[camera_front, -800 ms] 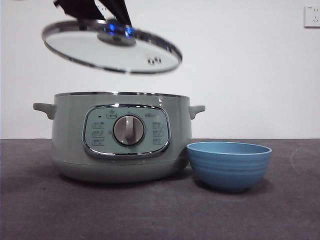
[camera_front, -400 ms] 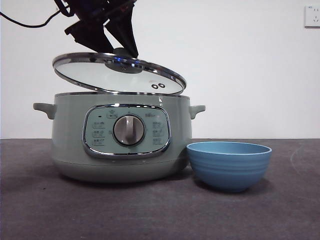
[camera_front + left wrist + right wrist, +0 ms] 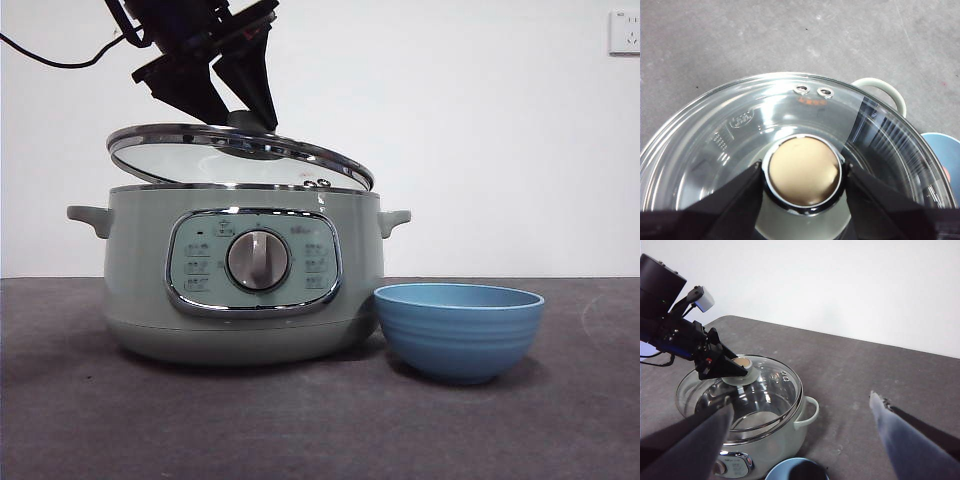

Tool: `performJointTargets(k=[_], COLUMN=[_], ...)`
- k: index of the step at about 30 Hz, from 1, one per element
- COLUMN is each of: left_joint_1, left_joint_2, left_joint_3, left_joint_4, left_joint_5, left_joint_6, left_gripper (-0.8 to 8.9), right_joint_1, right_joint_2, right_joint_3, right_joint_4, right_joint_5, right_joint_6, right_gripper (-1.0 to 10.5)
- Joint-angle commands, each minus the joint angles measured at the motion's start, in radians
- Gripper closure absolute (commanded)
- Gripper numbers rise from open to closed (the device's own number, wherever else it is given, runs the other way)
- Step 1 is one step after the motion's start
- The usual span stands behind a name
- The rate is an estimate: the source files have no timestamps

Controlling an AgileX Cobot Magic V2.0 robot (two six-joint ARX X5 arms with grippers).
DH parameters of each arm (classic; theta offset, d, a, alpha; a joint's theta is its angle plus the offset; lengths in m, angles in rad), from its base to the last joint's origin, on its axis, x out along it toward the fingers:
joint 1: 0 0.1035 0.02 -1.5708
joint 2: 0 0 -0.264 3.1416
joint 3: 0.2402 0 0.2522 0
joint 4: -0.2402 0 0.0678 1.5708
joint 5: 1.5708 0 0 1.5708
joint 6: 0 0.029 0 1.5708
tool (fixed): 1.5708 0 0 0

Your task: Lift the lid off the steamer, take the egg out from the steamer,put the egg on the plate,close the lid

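- The left gripper (image 3: 802,172) is clamped on the pale-green knob of the domed clear-glass lid (image 3: 200,160), holding it tilted just over the large sage-green steamer (image 3: 240,300).
- The small ribbed blue ceramic plate (image 3: 460,330) sits at the steamer's 3 o'clock.
- The right gripper (image 3: 800,440) hovers spread apart, holding nothing.

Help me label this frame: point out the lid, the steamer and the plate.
lid (image 3: 190,158), front view, on the clear glass under the rim.
steamer (image 3: 135,270), front view, on the green wall beside the panel.
plate (image 3: 458,335), front view, on the ribbed blue outer wall.
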Motion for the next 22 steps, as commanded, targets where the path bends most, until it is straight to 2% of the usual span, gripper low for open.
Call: performJointTargets(k=[1, 13, 22], left_joint_1=[-0.003, -0.024, -0.024], left_joint_2=[-0.005, 0.000, 0.000], left_joint_3=[0.005, -0.072, -0.078], left_joint_4=[0.023, 0.062, 0.024], left_joint_5=[0.005, -0.002, -0.001], left_joint_6=[-0.008, -0.030, -0.030], left_gripper=[8.22, 8.22, 8.21], right_joint_1=[0.001, 0.001, 0.002], right_joint_2=[0.000, -0.001, -0.001], right_joint_3=[0.001, 0.001, 0.001], right_joint_4=[0.006, 0.006, 0.003], right_joint_5=[0.003, 0.002, -0.005], right_joint_6=[-0.002, -0.001, 0.000], right_gripper=[4.7, 4.7, 4.7])
